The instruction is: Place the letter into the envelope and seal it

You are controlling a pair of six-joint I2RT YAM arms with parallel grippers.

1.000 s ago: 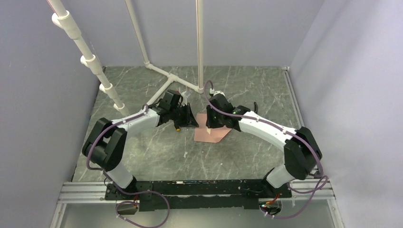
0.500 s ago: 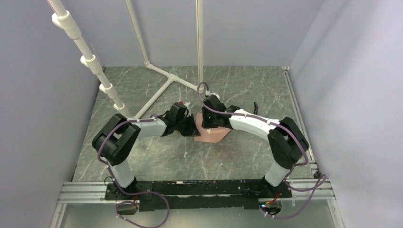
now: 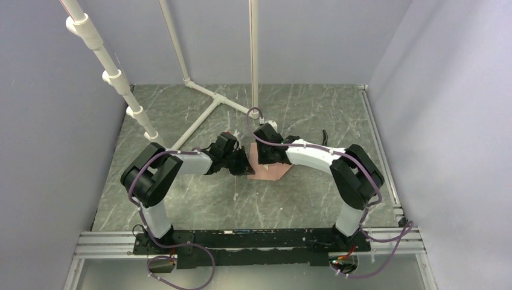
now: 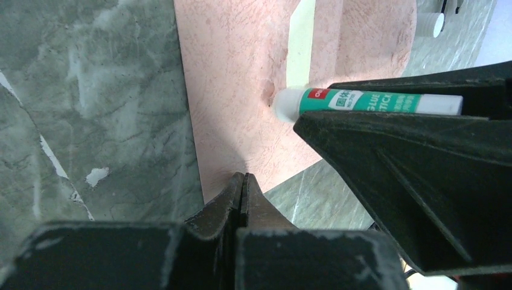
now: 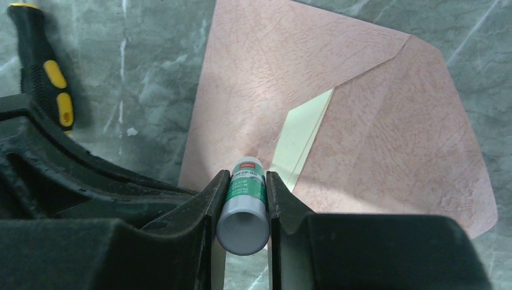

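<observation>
Seen from above, a salmon-pink envelope [image 3: 276, 174] lies flat near the middle of a grey marbled table [image 3: 302, 109], with both arms bent inward over it. The left gripper [image 3: 240, 163] sits at the envelope's left edge and the right gripper [image 3: 263, 155] over its far part. The left wrist camera shows the left gripper [image 4: 243, 179] with its fingers pressed together, empty, low over the envelope's [image 4: 235, 66] edge. Beyond it, a green-and-white glue stick [image 4: 362, 101] meets the pink paper with its white tip, just beside a pale strip of the letter [image 4: 300, 42]. The right wrist camera shows the right gripper [image 5: 246, 177] pinching the glue stick [image 5: 244, 202] between its fingers. Its tip points down at the envelope [image 5: 272, 66], where the letter [image 5: 304, 140] peeks out between two pink panels. A black-and-yellow screwdriver handle [image 5: 42, 72] lies on the table to the left.
</observation>
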